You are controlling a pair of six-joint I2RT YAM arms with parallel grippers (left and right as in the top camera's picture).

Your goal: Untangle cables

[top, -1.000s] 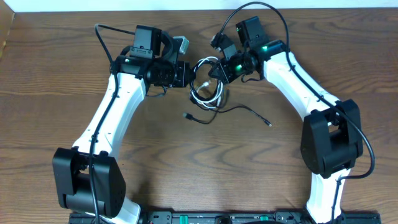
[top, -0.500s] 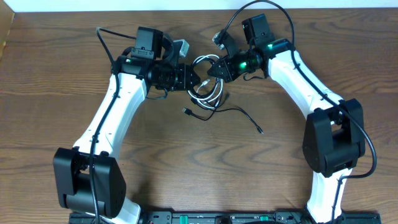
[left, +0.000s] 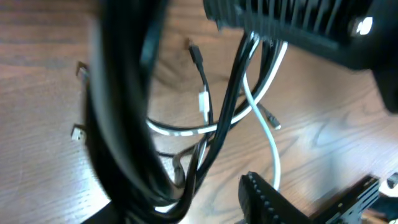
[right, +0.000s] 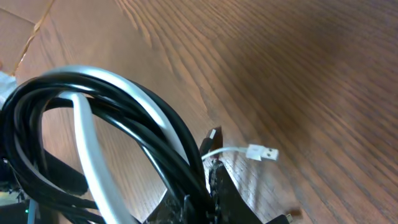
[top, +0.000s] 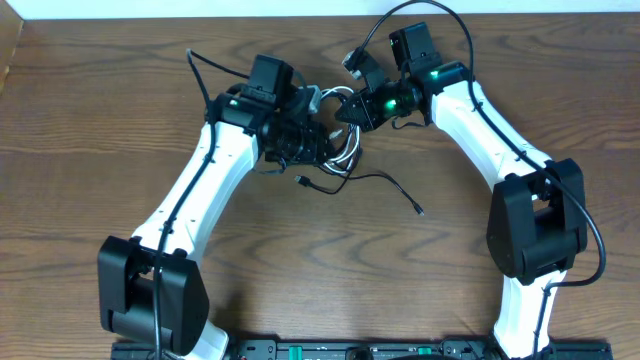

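The cables [top: 340, 150] form a tangle of white and black loops at the back middle of the table. My right gripper [top: 346, 110] is shut on the top of the bundle [right: 155, 143] and holds it lifted, the jaws [right: 208, 199] pinching black strands beside a white one. A white USB plug [right: 261, 151] dangles near it. My left gripper [top: 318, 135] sits against the bundle's left side, open. In the left wrist view black loops [left: 217, 112] and a white cord [left: 267, 134] hang in front of and between its fingers [left: 264, 199].
A thin black cable [top: 385, 178] trails right across the wood to a small plug [top: 419, 210]. Another black plug [top: 300, 182] lies just in front of the bundle. The table's back edge [top: 300, 17] is close behind both grippers.
My left arm swung right into the bundle and its jaws opened. The right gripper stayed in place, and the trailing black plug slid left.
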